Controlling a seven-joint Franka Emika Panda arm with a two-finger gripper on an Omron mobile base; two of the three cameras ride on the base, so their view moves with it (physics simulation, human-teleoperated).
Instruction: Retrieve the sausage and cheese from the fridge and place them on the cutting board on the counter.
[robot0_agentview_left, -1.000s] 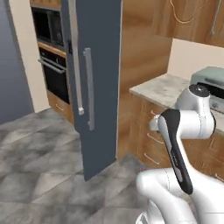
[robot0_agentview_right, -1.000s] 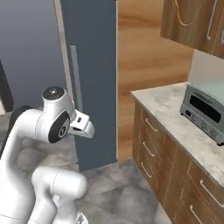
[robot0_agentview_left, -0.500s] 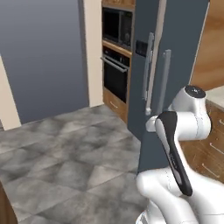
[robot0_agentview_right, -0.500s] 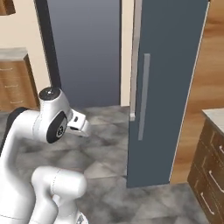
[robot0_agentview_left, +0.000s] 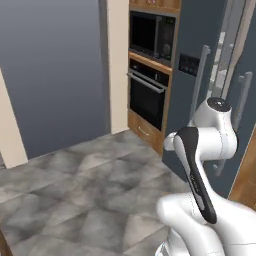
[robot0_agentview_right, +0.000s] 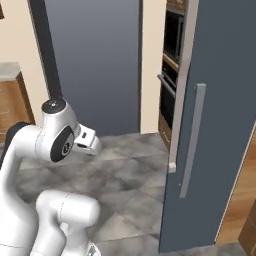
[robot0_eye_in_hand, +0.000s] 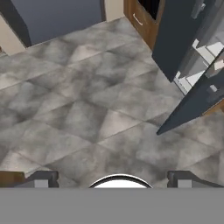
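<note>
While my gripper (robot0_eye_in_hand: 113, 179) points down at grey floor tiles, its jaws stand wide apart, holding nothing. At two o'clock stands the fridge (robot0_eye_in_hand: 183, 39), right door ajar, well apart from me.

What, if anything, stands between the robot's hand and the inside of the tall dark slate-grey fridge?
The open hand faces bare grey floor tiles. The tall dark slate-grey fridge stands ajar; its near door partly screens the white shelves.

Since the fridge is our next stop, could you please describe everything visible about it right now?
The fridge is tall, dark slate-grey and smooth, with two doors bearing long grey vertical handles. It stands beside the built-in oven, with a black panel on its left door. Only the right door stands ajar; the hand view shows white shelves in the gap between the doors. Its contents cannot be made out. Nothing touches it.
</note>
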